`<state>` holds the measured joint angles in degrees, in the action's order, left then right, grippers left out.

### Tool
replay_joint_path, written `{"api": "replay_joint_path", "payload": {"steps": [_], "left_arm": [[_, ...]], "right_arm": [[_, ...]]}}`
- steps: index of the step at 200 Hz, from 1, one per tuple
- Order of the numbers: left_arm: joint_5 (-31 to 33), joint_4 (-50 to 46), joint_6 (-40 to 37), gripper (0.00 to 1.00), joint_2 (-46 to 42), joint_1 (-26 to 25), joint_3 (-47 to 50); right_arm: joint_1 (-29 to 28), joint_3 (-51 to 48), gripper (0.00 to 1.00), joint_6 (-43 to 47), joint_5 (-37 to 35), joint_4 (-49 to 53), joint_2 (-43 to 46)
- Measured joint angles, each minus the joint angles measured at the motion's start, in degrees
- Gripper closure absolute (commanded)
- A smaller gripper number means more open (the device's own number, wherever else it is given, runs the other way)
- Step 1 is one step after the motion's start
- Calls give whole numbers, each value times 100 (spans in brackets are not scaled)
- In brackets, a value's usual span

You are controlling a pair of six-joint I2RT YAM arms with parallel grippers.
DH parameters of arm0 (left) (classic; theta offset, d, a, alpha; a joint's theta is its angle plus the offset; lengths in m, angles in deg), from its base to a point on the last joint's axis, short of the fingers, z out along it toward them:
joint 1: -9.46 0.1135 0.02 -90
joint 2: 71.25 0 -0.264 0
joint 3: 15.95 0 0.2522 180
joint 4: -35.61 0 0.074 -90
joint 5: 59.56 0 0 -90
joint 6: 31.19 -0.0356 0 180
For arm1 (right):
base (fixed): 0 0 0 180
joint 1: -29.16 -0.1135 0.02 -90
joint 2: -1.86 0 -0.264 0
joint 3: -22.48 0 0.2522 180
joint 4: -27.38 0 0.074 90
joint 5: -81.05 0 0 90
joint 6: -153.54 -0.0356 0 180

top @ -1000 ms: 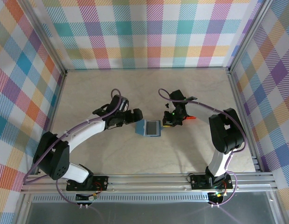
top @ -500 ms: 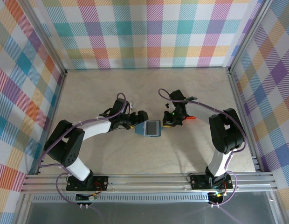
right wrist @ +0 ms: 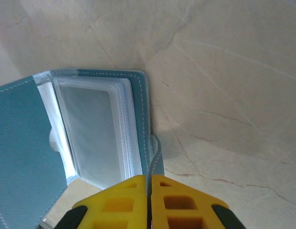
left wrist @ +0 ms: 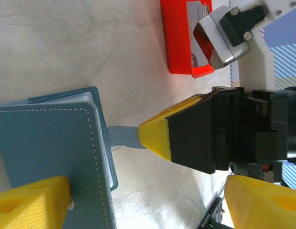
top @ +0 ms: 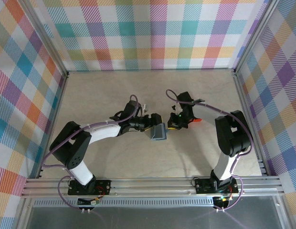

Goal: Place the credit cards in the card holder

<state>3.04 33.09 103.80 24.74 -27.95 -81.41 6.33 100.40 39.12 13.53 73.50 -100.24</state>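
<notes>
Teal-blue card holder [right wrist: 21,148], half open at the middle of the table [top: 105,95], pinched by its clasp tab [left wrist: 123,136].
White stitching edges its grained cover, and a stack of pale clear pockets [right wrist: 98,129] fans out inside. The right gripper [right wrist: 149,191] has its yellow fingers pressed together on the thin tab. The left gripper [left wrist: 148,202] has its fingers wide apart, one fingertip [left wrist: 31,202] lying against the outer face of the tilted-up cover. The credit cards [left wrist: 198,8] sit in a red tray [left wrist: 176,38] nearby, apart from the holder.
</notes>
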Motion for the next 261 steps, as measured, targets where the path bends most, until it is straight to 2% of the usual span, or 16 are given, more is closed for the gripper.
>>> {"api": "replay_joint_path", "payload": {"steps": [55,106,126,149,182,241,261], "left_arm": [[-20,382,234,19,573,-186,-175],[-4,463,234,20,857,-245,-258],[-2,533,234,21,914,-249,-258],[2,544,214,21,955,-249,-258],[4,546,190,22,966,-249,-256],[85,542,173,23,977,-260,-256],[90,544,173,24,992,-264,-256]], "right_arm": [[37,0,90,-44,105,-33,-2],[96,-17,71,-55,122,-46,0],[151,-61,68,-61,111,-46,4],[188,-92,68,-61,118,-50,7],[188,-114,74,-46,133,-70,9],[188,-188,73,-37,116,-68,205],[192,-229,75,-31,114,-63,341]]}}
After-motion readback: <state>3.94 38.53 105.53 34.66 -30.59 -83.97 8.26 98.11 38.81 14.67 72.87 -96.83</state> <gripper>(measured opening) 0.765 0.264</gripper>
